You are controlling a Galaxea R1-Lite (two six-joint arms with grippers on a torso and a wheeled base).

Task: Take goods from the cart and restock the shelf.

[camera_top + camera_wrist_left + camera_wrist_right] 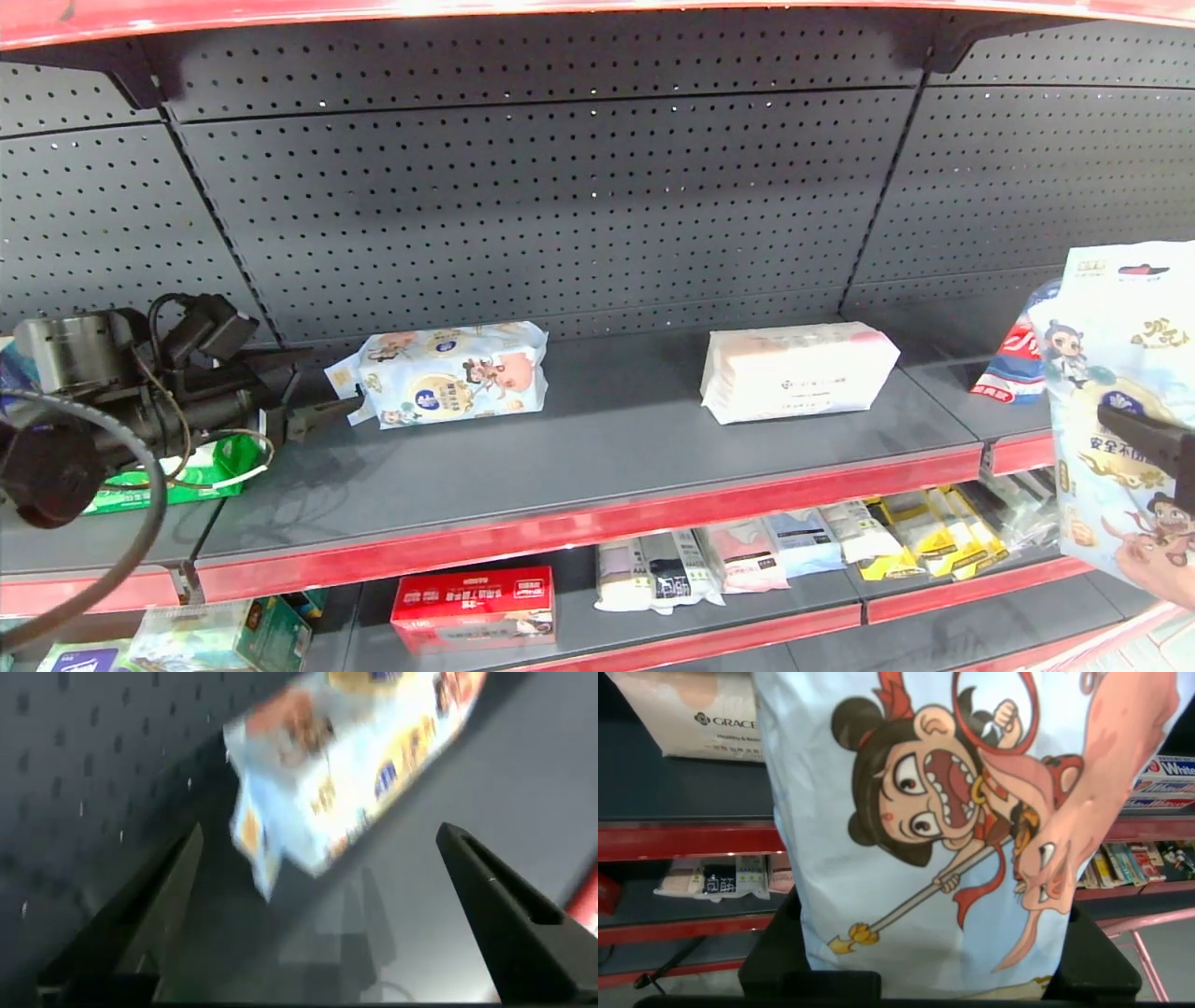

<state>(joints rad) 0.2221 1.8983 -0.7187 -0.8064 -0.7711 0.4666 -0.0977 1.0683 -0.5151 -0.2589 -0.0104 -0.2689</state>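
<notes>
Right gripper [934, 952] clamps a cartoon-printed pack [1120, 373], held upright to the right of the white pack [798, 371], judged ready for shelving. Left gripper [308, 392] is wide open, empty, just beside a matching pack [453, 373] lying on the shelf [607, 448] left of the white pack, judged already stocked.

The matte black left gripper [329, 385] has long tapered fingers [505, 915], a silver metal block [63, 347], looped black cables [157, 490] and a thin white wire [238, 480].

shop: pegboard shelf [597, 439], packaged goods [798, 371]
</notes>
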